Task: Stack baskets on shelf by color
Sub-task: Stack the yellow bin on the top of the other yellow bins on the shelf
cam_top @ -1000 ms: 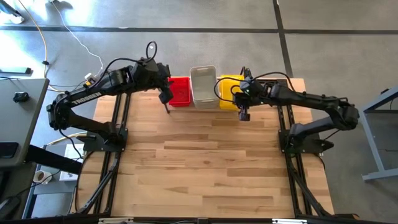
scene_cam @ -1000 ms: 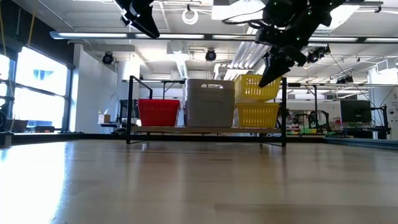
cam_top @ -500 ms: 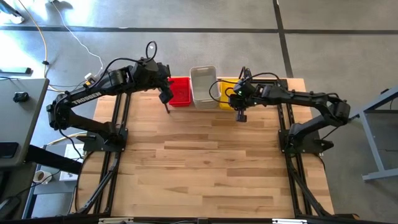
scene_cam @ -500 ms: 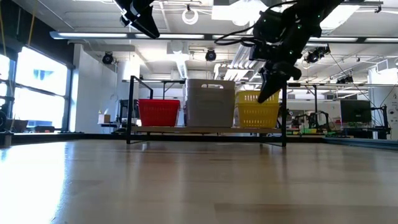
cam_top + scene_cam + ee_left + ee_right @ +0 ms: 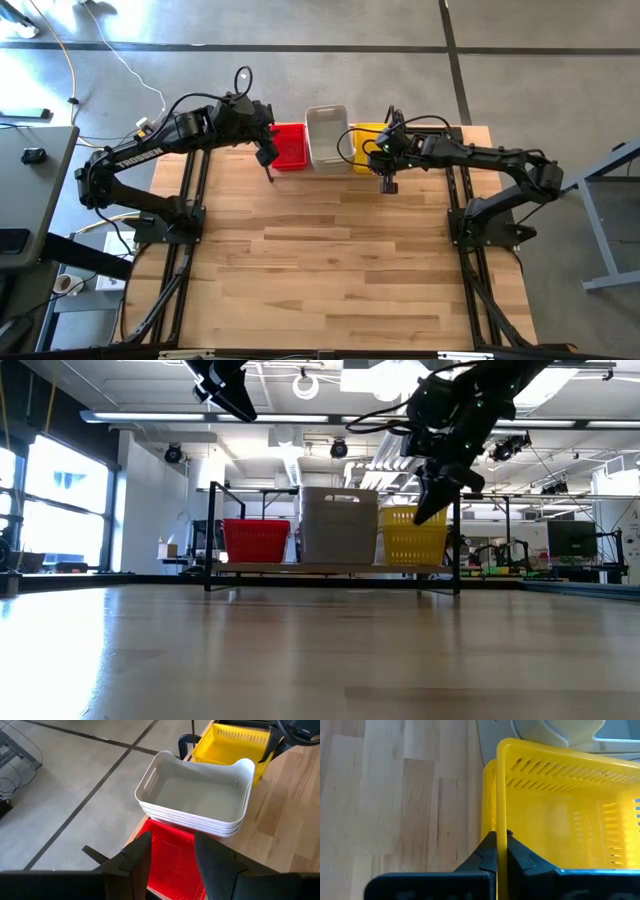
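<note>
On the shelf (image 5: 330, 568) at the table's far edge stand a red basket (image 5: 290, 147), a stack of clear-grey baskets (image 5: 327, 140) and yellow baskets (image 5: 364, 150), side by side. My right gripper (image 5: 388, 180) is shut on the near wall of the upper yellow basket (image 5: 560, 820), which sits nested in another yellow one. In the right wrist view its fingers (image 5: 490, 852) pinch that wall. My left gripper (image 5: 268, 158) hangs open above the red basket (image 5: 175, 875), touching nothing. The low view shows the red (image 5: 255, 542), grey (image 5: 338, 525) and yellow (image 5: 410, 538) baskets in a row.
The shelf's black upright posts (image 5: 212, 535) stand at both ends of the row. The wooden tabletop (image 5: 340, 260) stretches toward the near edge in front of the shelf. Behind the shelf is bare floor with cables at the left.
The right gripper has come down and shifted left with the yellow basket, which was raised above the lower yellow one and now sits nested in it. The left arm has not moved.
</note>
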Available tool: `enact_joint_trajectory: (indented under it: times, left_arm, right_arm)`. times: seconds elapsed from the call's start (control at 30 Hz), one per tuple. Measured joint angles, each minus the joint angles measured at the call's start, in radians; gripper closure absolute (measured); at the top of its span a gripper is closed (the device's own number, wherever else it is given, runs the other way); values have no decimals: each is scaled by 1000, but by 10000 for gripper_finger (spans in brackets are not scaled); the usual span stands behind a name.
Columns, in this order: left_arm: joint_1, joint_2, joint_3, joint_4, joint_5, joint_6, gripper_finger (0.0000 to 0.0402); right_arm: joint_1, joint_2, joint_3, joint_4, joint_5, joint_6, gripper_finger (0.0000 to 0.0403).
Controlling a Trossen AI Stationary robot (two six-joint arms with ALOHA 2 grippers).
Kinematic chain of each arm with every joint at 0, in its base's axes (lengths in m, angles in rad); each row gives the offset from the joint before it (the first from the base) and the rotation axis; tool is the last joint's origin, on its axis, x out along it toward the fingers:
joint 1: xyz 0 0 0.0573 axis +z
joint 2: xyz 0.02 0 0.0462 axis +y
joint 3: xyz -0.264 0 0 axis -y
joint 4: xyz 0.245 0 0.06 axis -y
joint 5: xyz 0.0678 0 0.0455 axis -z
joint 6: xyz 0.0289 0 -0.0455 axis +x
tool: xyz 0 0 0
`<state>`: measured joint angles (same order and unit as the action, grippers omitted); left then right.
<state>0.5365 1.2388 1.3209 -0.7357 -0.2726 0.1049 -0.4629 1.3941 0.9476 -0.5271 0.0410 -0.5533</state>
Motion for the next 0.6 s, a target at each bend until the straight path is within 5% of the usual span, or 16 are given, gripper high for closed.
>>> enact_joint_trajectory:
  times: [0.33, 0.6]
  left_arm:
    - [0, 0, 0, 0, 0, 1, 264]
    - [0, 0, 0, 0, 0, 3, 264]
  right_arm:
    - [9, -1, 6, -13, 8, 55, 343]
    - [60, -28, 7, -19, 115, 68, 305]
